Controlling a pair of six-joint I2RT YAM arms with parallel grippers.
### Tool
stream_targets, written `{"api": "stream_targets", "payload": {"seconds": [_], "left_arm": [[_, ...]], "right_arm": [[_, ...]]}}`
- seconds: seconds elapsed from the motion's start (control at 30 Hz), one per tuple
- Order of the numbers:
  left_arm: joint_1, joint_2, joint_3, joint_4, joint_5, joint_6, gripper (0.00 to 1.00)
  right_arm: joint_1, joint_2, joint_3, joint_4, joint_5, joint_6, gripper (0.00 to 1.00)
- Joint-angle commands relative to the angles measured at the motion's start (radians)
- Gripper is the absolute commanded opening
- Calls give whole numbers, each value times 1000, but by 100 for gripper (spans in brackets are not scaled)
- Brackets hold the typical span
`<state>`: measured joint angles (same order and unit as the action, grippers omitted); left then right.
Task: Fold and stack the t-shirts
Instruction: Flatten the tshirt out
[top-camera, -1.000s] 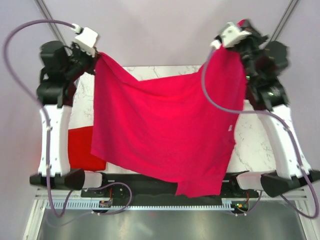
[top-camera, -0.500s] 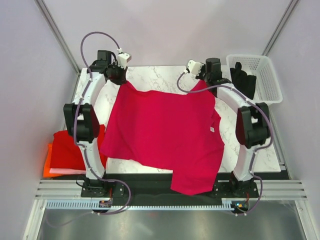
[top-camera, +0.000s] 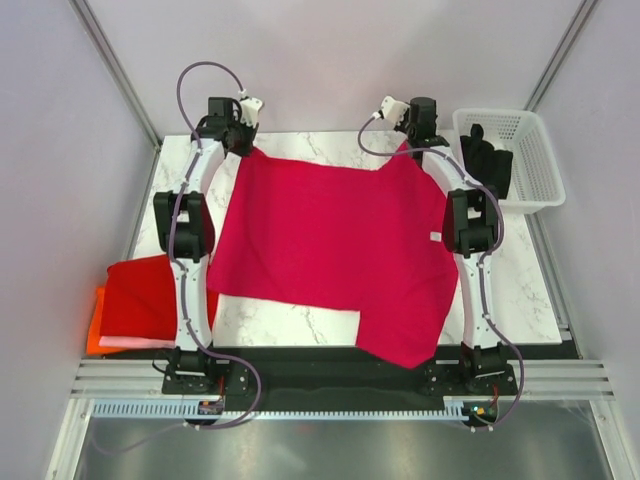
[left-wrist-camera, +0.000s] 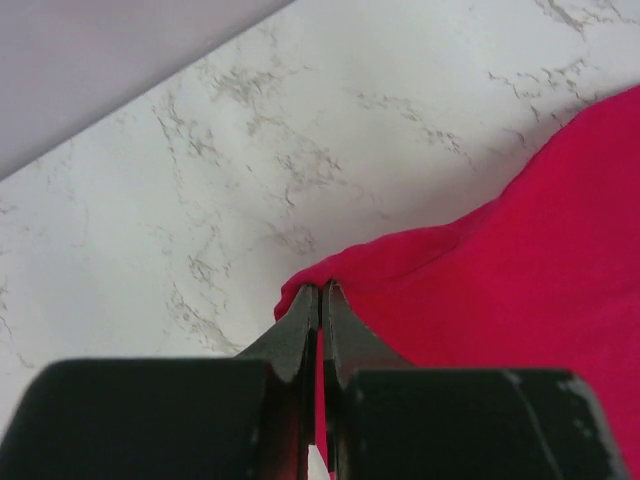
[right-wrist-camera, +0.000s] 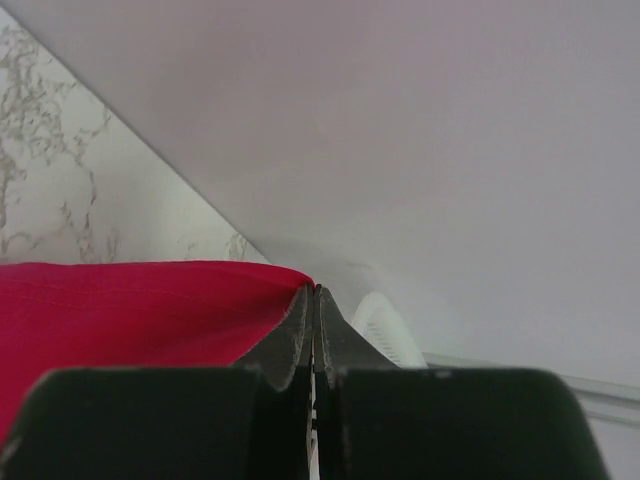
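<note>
A raspberry-crimson t-shirt (top-camera: 330, 240) is held spread over the marble table, its near right part hanging over the front edge. My left gripper (top-camera: 243, 143) is shut on the shirt's far left corner (left-wrist-camera: 315, 280) low over the table. My right gripper (top-camera: 408, 143) is shut on the far right corner (right-wrist-camera: 290, 275). Both arms are stretched out to the far edge. A folded red t-shirt (top-camera: 150, 300) lies on an orange one (top-camera: 95, 335) at the table's left edge.
A white lattice basket (top-camera: 530, 150) with dark cloth (top-camera: 488, 160) in it stands at the far right. Bare marble table (top-camera: 510, 290) shows to the right of the shirt and at the near left. Grey walls close in behind and at both sides.
Both grippers have carried the shirt from high in the air down and out to the far edge of the table. The shirt's far corners are still held up over the marble.
</note>
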<state>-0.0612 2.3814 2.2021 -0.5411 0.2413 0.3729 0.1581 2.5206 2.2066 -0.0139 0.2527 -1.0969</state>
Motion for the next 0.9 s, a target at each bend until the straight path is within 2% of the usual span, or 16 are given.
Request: {"api": "stream_targets", "payload": {"seconds": [0.0, 0.2, 0.3, 0.43, 0.63, 0.87], "left_arm": [[1, 42, 114, 102, -75, -37, 2], [6, 82, 165, 165, -82, -37, 2], [8, 72, 174, 168, -60, -35, 2], [6, 6, 136, 133, -8, -20, 2], [8, -120, -30, 118, 33, 64, 2], [20, -175, -73, 98, 36, 46, 2]], "right_arm": [[8, 73, 125, 28, 19, -26, 0], [8, 121, 173, 84, 22, -46, 0], [6, 86, 163, 57, 30, -11, 0], [8, -52, -6, -12, 2, 23, 0], [9, -299, -272, -101, -24, 66, 0], [14, -479, -453, -165, -15, 109, 0]]}}
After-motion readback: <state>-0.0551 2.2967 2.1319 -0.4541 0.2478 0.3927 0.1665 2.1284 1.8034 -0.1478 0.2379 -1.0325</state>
